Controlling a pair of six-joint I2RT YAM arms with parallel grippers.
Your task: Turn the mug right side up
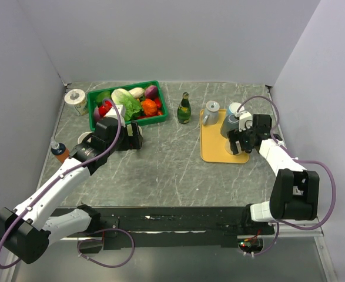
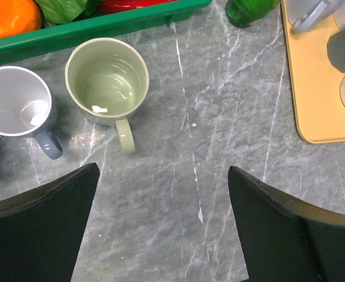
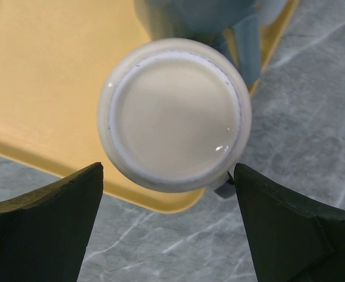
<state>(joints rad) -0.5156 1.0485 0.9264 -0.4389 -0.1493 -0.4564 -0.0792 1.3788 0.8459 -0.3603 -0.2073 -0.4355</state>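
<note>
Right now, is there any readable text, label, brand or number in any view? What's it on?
No text is legible in any view.
Green bottle: any label is too small to read.
White lidded container: any print is too small to read.
Upside-down cream mug: the base is blank.
Green mug and blue-handled mug: no print shows.

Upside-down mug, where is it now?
Right wrist view: the cream mug sits bottom-up on the yellow tray, under the right end effector, beside a blue mug.
</note>
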